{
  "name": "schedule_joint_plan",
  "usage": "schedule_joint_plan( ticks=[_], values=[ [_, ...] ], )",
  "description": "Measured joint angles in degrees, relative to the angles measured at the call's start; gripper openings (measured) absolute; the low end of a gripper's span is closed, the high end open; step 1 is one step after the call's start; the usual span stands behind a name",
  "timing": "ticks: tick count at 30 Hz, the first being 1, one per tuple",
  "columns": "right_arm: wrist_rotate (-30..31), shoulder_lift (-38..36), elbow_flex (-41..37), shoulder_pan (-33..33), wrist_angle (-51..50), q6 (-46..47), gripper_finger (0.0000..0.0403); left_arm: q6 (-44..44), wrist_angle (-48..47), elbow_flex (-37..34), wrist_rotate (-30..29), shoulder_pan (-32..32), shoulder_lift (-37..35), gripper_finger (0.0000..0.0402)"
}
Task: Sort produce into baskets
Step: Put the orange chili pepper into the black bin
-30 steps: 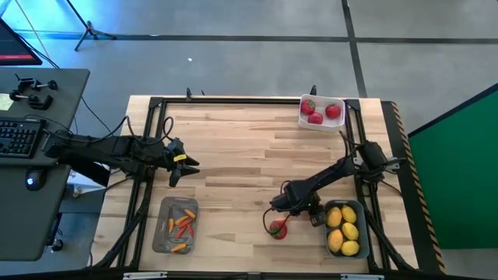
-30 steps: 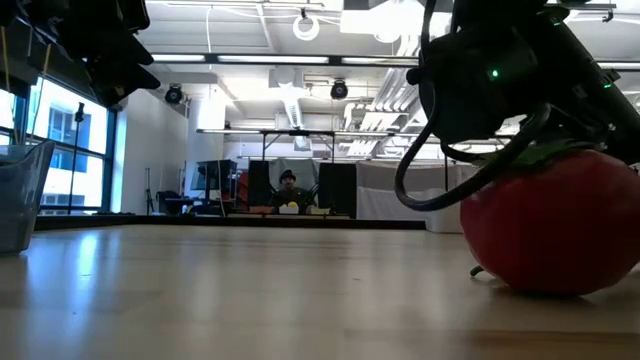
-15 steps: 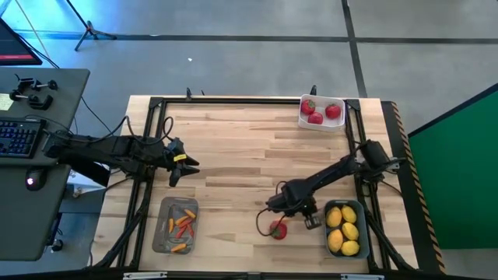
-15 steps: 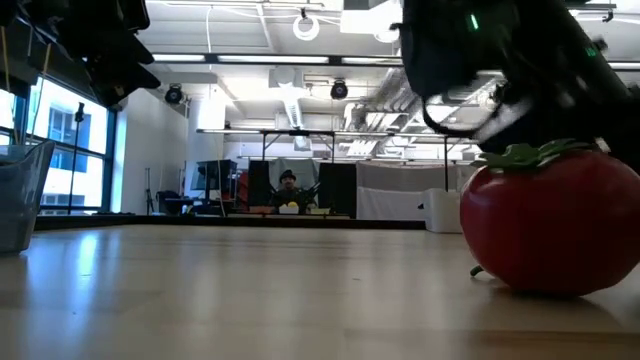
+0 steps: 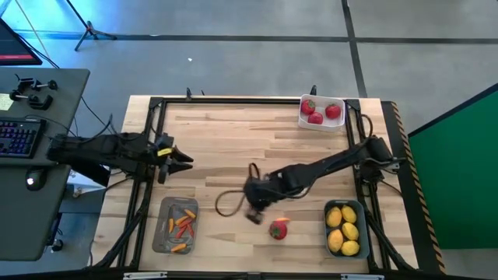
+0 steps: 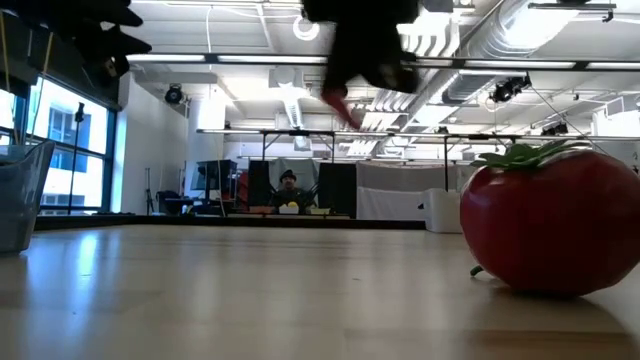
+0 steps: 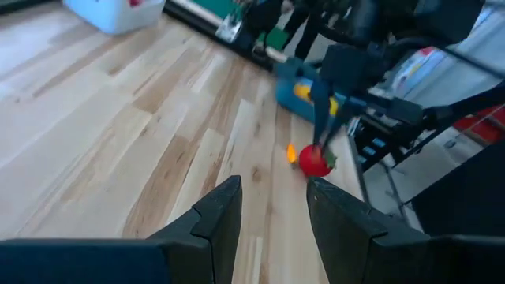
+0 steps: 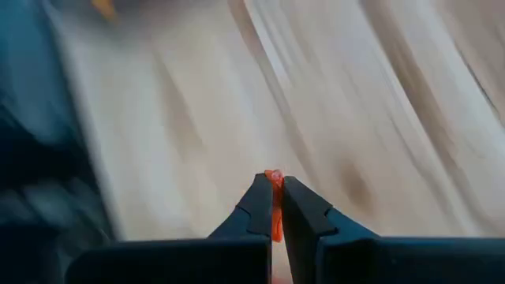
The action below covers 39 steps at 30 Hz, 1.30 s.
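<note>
Right fingers (image 8: 272,207) newly lifted, pinched on orange-red pepper (image 8: 274,197).

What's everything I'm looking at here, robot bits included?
table: one, pale wood.
white basket: one, far right corner.
red fruits in it: three, green tops.
blue-teal basket: one, near right corner.
lemons: about five, yellow, in the blue-teal basket.
grey tray: one, near left.
peppers in it: several, orange-red.
loose red fruit: one, on the table beside the blue-teal basket.
held pepper: one, orange-red, in the right claw.
keyboard: one, dark, on the side desk.
person: one, far back in the room.
left claw: open, over the table's left side.
right claw: shut on the held pepper, mid-table.
</note>
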Motion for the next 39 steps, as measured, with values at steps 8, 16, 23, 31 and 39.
schedule_joint_plan(
  ticks=[8, 16, 23, 31, 39],
  values=[
    [14.98, 5.39, 0.08, -1.62, 38.47, 10.6, 0.0, -1.29, -0.04, 0.0, -3.09, 0.0, -3.77, 0.013],
    [17.39, 17.34, 13.02, -1.33, 42.71, 9.7, 0.0, -0.82, -0.19, 0.0, -5.2, 0.0, -5.01, 0.013],
    [13.91, 30.57, 34.24, -1.36, 29.58, 8.65, 0.0, 2.13, -0.26, 0.0, -12.37, 0.0, -5.06, 0.013],
    [8.83, 36.84, 42.89, -1.93, 26.09, 11.35, 0.0014, 3.64, -0.39, 0.0, -12.59, 0.02, -5.01, 0.013],
    [5.76, 36.98, 42.91, -2.71, 25.44, 12.82, 0.0126, 3.68, -0.44, 0.0, -12.15, 0.02, -5.03, 0.013]
  ],
)
